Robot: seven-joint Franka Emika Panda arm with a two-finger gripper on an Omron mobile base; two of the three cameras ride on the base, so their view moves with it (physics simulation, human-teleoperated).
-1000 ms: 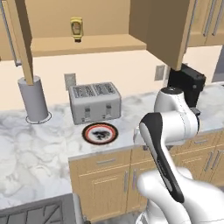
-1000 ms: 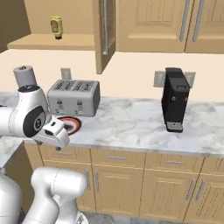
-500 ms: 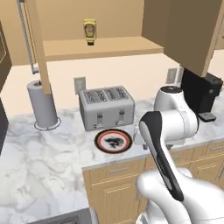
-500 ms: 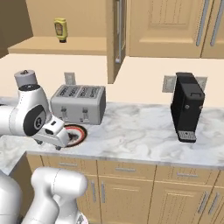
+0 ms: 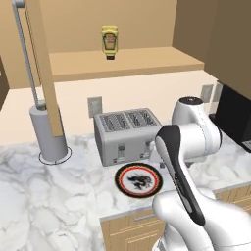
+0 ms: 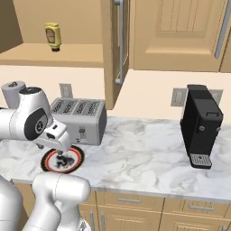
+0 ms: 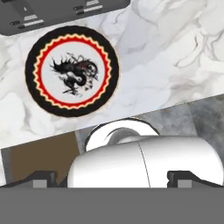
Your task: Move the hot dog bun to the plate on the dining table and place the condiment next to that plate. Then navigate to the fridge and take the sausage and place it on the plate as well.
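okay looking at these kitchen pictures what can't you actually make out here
- Condiment on the open cabinet shelf: label too small to read in both base views.
- Paper towel holder: its upper part is hidden by the open cabinet door in the left base view.
- Coffee machine: cut off by the right edge in the left base view.
- Toaster: cut off by the top edge in the hand view.

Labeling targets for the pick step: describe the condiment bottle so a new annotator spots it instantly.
Start at the open wall cabinet above the marble counter and toaster. On its wooden shelf stands the condiment, alone. It is a small yellow squeeze bottle with a red-and-yellow label, resting cap-down on its dark cap.
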